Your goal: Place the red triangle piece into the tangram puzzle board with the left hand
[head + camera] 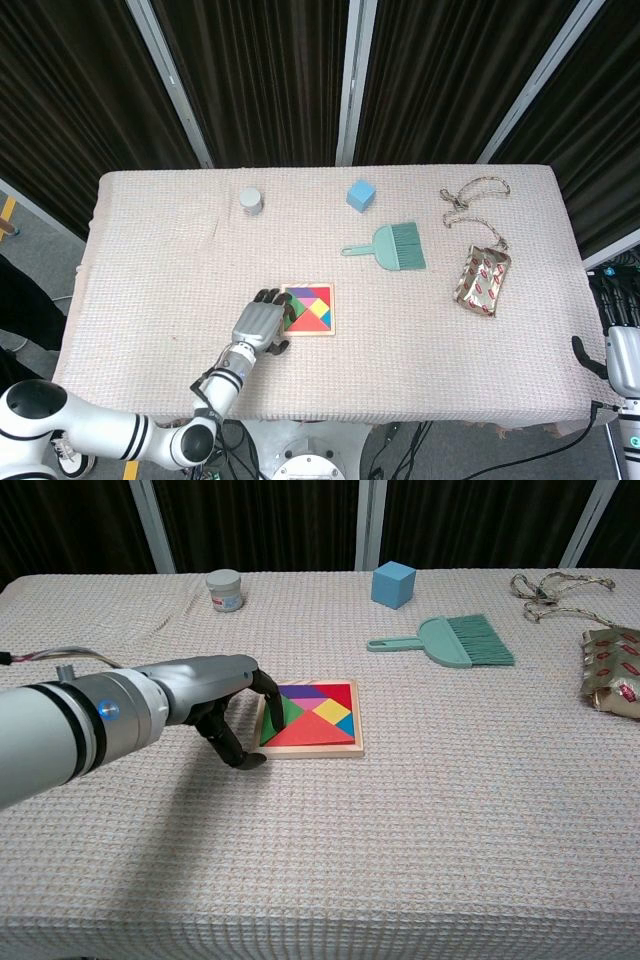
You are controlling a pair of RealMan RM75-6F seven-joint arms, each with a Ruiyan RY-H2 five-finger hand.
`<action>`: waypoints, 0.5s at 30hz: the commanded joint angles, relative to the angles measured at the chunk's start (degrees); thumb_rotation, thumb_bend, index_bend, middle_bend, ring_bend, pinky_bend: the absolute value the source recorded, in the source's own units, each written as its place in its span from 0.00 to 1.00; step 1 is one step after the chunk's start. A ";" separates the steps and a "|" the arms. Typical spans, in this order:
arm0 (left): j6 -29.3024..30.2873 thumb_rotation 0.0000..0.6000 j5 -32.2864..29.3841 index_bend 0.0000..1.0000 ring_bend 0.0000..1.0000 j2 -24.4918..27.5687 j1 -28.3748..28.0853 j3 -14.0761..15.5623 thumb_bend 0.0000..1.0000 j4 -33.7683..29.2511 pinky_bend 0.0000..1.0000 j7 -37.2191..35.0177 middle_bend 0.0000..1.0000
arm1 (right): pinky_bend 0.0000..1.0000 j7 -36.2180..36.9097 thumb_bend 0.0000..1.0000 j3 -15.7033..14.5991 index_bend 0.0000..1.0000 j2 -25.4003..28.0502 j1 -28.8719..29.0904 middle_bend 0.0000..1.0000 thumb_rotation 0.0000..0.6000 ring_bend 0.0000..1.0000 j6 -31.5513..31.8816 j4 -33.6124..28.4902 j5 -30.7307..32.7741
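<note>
The tangram puzzle board [357, 723] [331, 310] lies near the table's front middle, filled with coloured pieces. The red triangle [312, 732] [304, 324] lies flat in the board's near part, beside the green piece. My left hand [222, 702] [257, 322] is at the board's left edge, its fingers curved down and apart with nothing in them. One fingertip is at the green piece inside the board and the thumb tip rests on the cloth by the near left corner. Part of my right hand [624, 362] shows at the table's right edge, with a black finger in view.
A teal brush [448, 640] lies behind the board on the right, with a blue cube [393, 584] beyond it. A small white jar [224, 590] stands at the back left. A cord [548, 588] and a foil pouch [610, 670] lie at the far right.
</note>
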 commanded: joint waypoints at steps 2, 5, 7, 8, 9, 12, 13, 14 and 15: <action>0.45 1.00 2.35 0.34 0.00 0.46 0.33 -0.45 0.30 -0.47 0.05 -1.42 0.10 | 0.00 -0.02 0.27 0.01 0.00 0.07 -0.04 0.00 1.00 0.00 0.06 -0.05 0.00; 0.07 1.00 5.47 0.29 0.00 0.85 0.64 -0.46 0.30 -0.72 0.04 -3.19 0.10 | 0.00 -0.04 0.27 0.03 0.00 0.08 -0.02 0.00 1.00 0.00 -0.01 -0.07 0.06; -1.00 1.00 7.39 0.27 0.00 0.96 0.58 -0.35 0.30 -0.29 0.04 -4.32 0.09 | 0.00 -0.07 0.27 0.01 0.00 0.06 0.01 0.00 1.00 0.00 -0.03 -0.09 0.01; -1.88 1.00 8.10 0.26 0.00 1.05 0.46 -0.27 0.30 -0.05 0.04 -4.88 0.09 | 0.00 -0.08 0.27 0.00 0.00 0.06 0.00 0.00 1.00 0.00 -0.02 -0.10 -0.01; -2.72 1.00 8.69 0.24 0.00 1.13 0.32 -0.20 0.30 0.21 0.04 -5.35 0.07 | 0.00 -0.08 0.27 -0.01 0.00 0.06 -0.01 0.00 1.00 0.00 0.00 -0.10 -0.03; -5.19 1.00 9.75 0.23 0.00 1.21 -0.39 0.20 0.30 1.03 0.04 -5.91 0.05 | 0.00 0.00 0.27 0.01 0.00 0.08 -0.05 0.00 1.00 0.00 -0.01 -0.04 0.07; -5.82 1.00 9.77 0.23 0.00 1.15 -0.61 0.29 0.30 1.22 0.04 -6.01 0.04 | 0.00 0.06 0.27 0.03 0.00 0.09 -0.06 0.00 1.00 0.00 -0.01 0.00 0.10; -6.60 1.00 9.69 0.23 0.00 1.01 -0.90 0.41 0.30 1.49 0.04 -6.10 0.04 | 0.00 0.14 0.27 0.05 0.00 0.10 -0.08 0.00 1.00 0.00 -0.01 0.06 0.14; -7.12 1.00 9.62 0.23 0.00 0.87 -1.12 0.50 0.31 1.72 0.04 -6.15 0.03 | 0.00 0.21 0.27 0.05 0.00 0.10 -0.09 0.00 1.00 0.00 -0.02 0.11 0.16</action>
